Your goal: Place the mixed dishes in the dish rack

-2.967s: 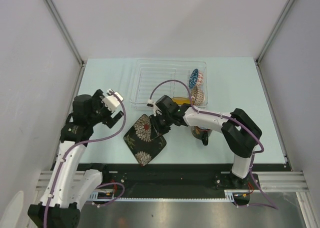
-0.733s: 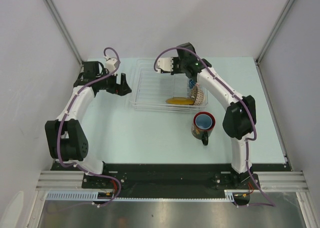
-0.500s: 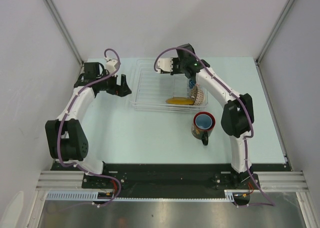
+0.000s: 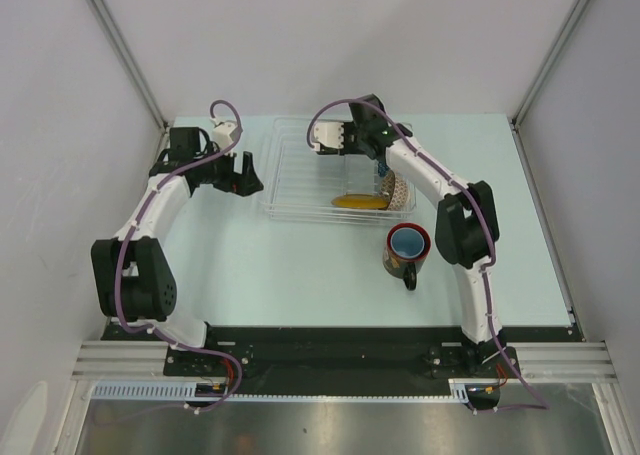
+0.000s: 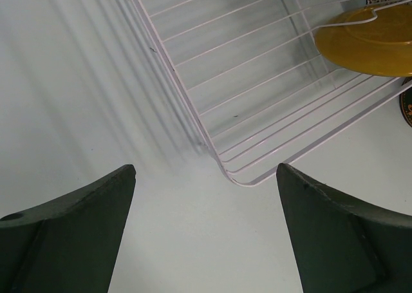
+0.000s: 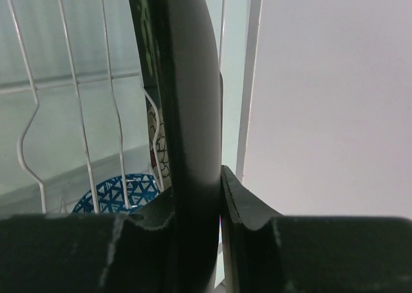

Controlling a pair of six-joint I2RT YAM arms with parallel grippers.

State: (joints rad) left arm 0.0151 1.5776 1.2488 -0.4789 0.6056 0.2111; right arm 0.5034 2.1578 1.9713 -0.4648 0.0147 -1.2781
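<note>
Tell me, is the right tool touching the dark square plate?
Touching. The right wrist view shows the dark square plate edge-on, pinched in the right tool, with both fingers pressed against its faces and no gap.

A pale mint desk point(image 4: 290, 265) is boxed in by plain white walls at the back point(image 4: 340, 35), left point(image 4: 50, 125) and right point(image 4: 610, 125). Aluminium posts point(image 4: 122, 50) mark the far corners. A black strip point(image 4: 330, 350) runs along the near edge, with brushed metal sheet point(image 4: 350, 425) below. The light is soft and even, possibly from overhead.
</note>
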